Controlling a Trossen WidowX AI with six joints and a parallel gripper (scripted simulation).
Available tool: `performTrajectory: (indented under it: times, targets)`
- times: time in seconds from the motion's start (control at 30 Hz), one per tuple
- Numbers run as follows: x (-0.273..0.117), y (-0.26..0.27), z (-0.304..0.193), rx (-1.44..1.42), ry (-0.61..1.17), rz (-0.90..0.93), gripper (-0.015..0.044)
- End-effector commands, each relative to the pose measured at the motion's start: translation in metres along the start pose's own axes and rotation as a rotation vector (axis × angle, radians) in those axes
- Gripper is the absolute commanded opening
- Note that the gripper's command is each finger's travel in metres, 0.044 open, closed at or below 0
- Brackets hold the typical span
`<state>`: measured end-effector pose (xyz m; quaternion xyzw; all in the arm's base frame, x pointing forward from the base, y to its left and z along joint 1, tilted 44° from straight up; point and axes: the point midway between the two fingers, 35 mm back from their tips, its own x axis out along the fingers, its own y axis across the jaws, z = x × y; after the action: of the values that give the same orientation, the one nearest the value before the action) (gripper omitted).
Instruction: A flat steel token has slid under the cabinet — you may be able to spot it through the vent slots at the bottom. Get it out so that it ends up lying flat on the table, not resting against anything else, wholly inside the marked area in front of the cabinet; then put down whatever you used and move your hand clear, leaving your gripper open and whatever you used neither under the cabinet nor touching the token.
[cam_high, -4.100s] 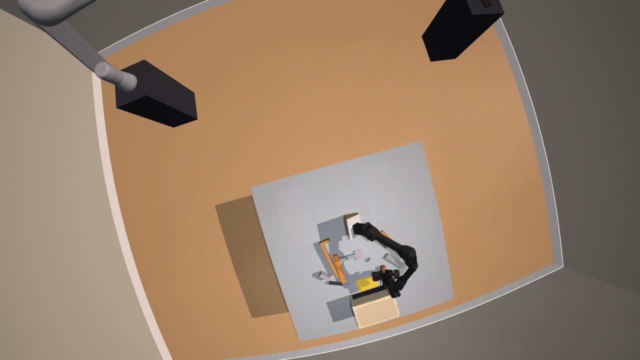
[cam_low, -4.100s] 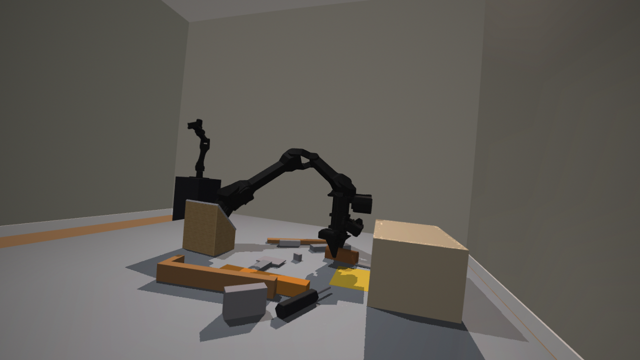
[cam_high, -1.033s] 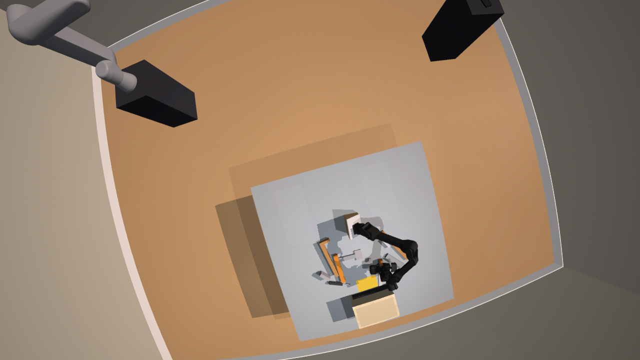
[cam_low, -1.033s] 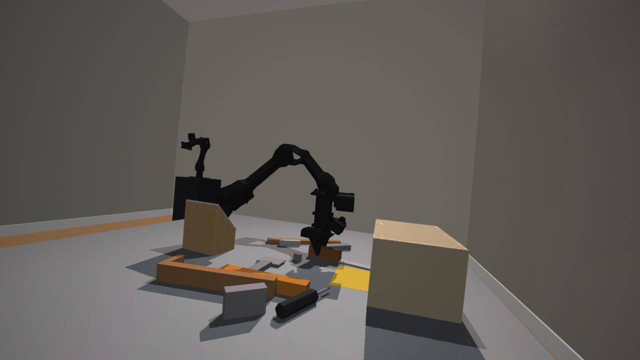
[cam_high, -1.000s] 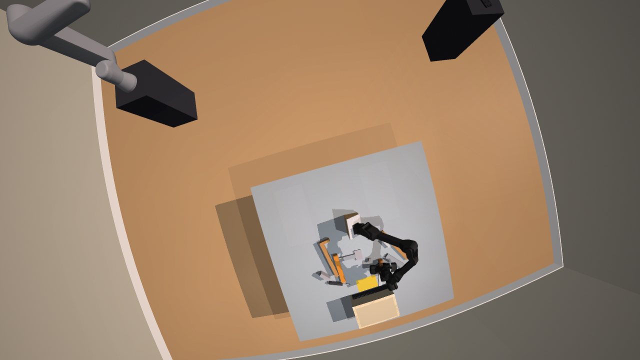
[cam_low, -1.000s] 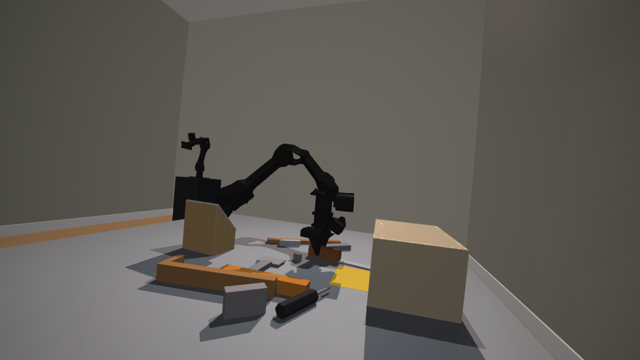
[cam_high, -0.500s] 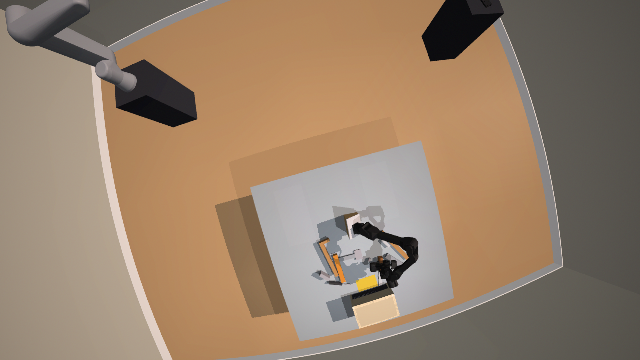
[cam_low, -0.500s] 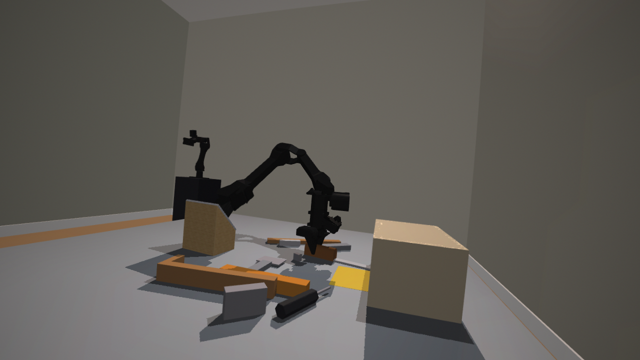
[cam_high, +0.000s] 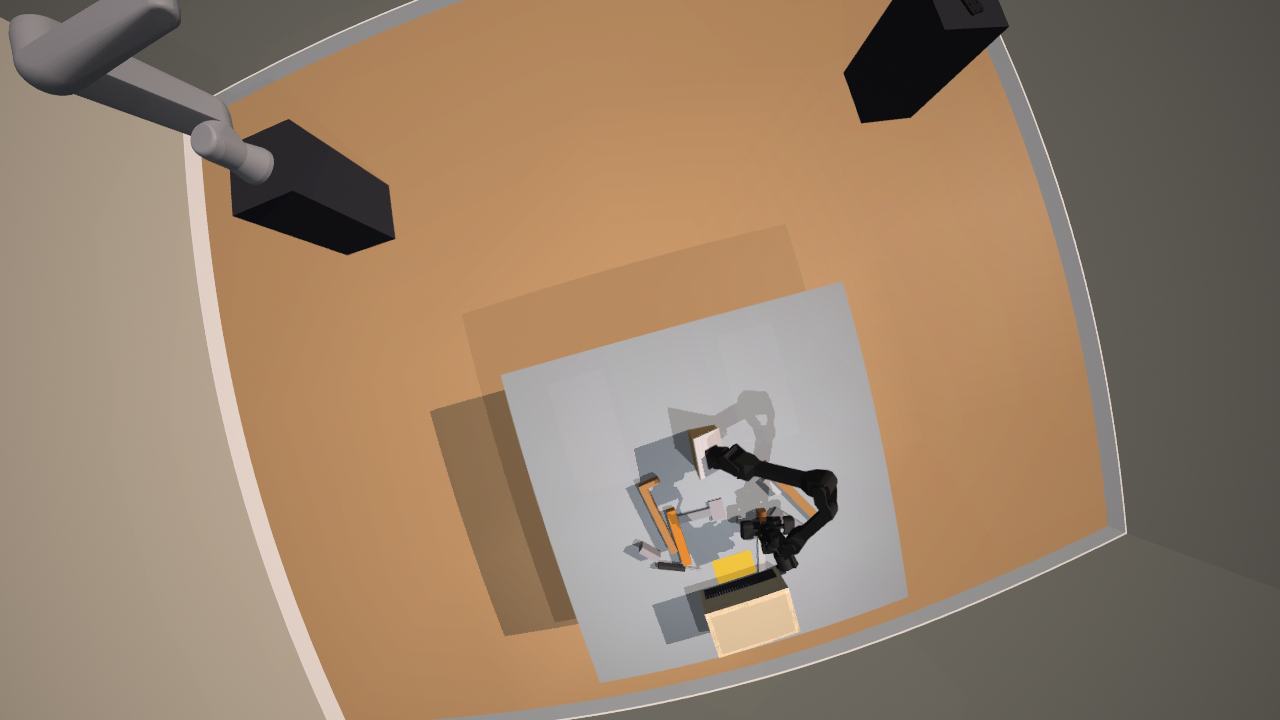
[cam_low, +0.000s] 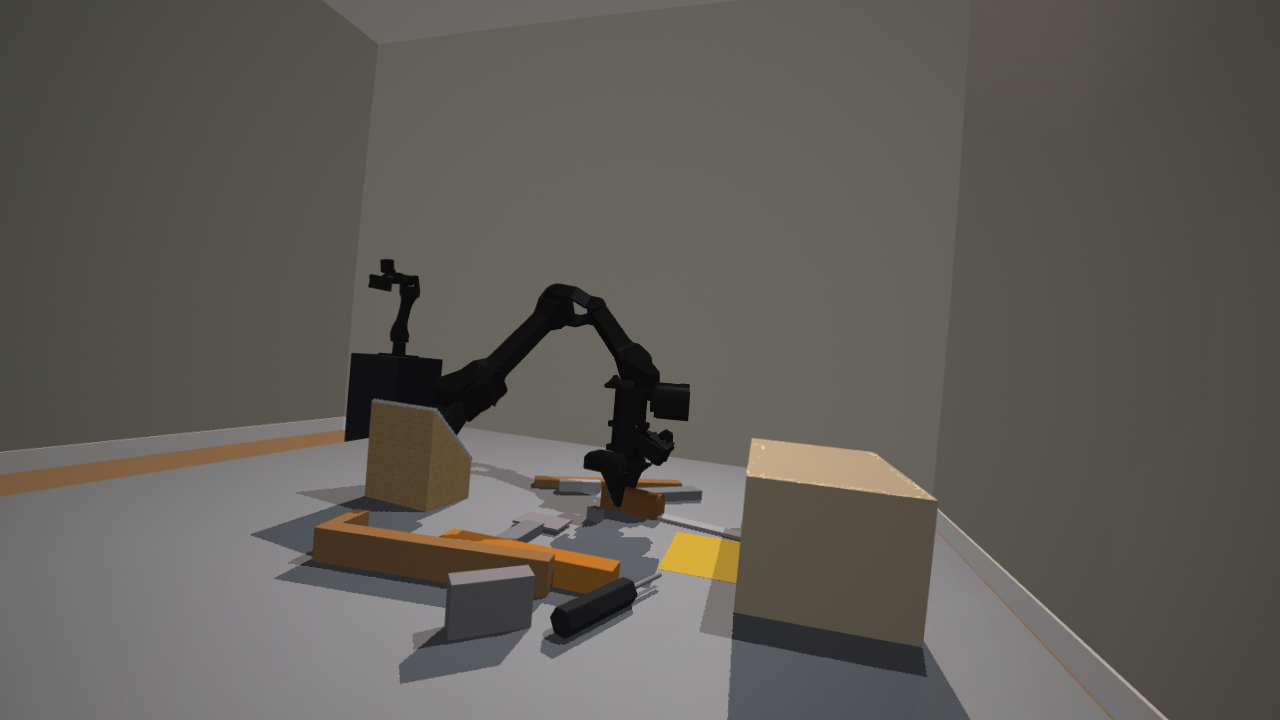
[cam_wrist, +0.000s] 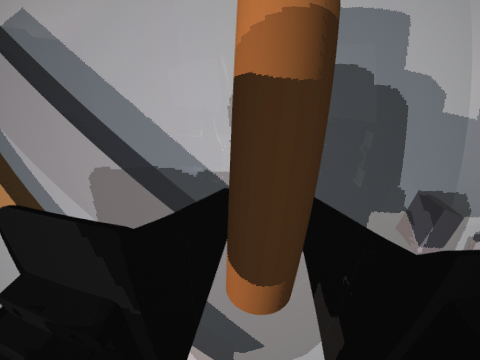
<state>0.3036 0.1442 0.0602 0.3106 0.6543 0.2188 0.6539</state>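
Observation:
My gripper (cam_high: 762, 522) (cam_low: 623, 497) (cam_wrist: 267, 202) is shut on the orange handle (cam_low: 651, 503) (cam_wrist: 280, 150) of a tool, low over the table in front of the cabinet. The tool's thin metal shaft (cam_high: 758, 559) (cam_low: 696, 522) runs toward the cabinet (cam_high: 753, 621) (cam_low: 832, 559), past one side of the yellow marked area (cam_high: 733, 565) (cam_low: 691, 557). The shaft's far end is hidden at the cabinet's front. Dark vent slots (cam_high: 741, 584) line the cabinet's front. The steel token cannot be made out in any view, and none shows on the visible part of the yellow area.
An L-shaped wooden piece (cam_high: 656, 514) (cam_low: 429, 557), an orange bar (cam_high: 680, 540) (cam_low: 586, 569), a grey block (cam_low: 489, 604) and a black-handled tool (cam_high: 669, 565) (cam_low: 592, 608) lie on one side. A flat-headed grey tool (cam_high: 715, 509) and small grey cube (cam_low: 594, 514) lie nearer. A wedge block (cam_low: 402, 456) stands by the arm's base.

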Motion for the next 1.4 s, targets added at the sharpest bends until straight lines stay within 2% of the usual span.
performTrajectory:
  times: [0.0,1.37]
  targets:
    - [0.001,-0.001,-0.007,0.008,0.005,-0.002,0.0000]
    - [0.001,0.004,-0.057,0.010,0.007,-0.001,0.0000]
